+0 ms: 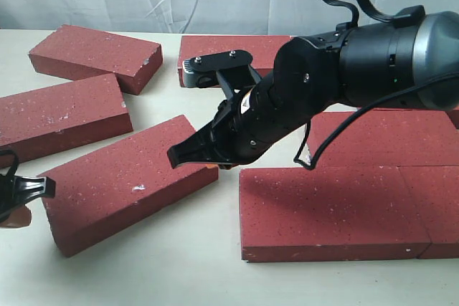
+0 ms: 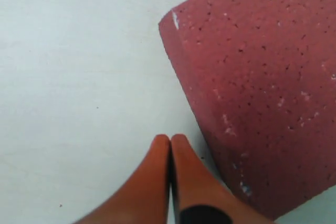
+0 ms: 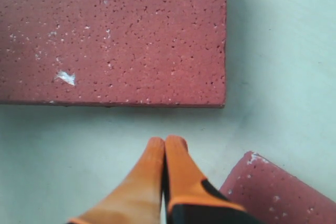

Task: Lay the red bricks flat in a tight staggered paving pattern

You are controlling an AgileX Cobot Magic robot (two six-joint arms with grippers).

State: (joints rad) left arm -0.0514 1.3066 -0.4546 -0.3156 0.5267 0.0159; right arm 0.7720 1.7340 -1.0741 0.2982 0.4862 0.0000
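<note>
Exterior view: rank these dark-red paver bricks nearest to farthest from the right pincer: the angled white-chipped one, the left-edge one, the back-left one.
1. Angled white-chipped brick, centre-left, by the right pincer.
2. Left-edge brick, middle left.
3. Back-left brick, far corner.

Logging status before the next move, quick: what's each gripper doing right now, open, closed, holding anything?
Left gripper: closed, holding nothing.
Right gripper: closed, holding nothing.
</note>
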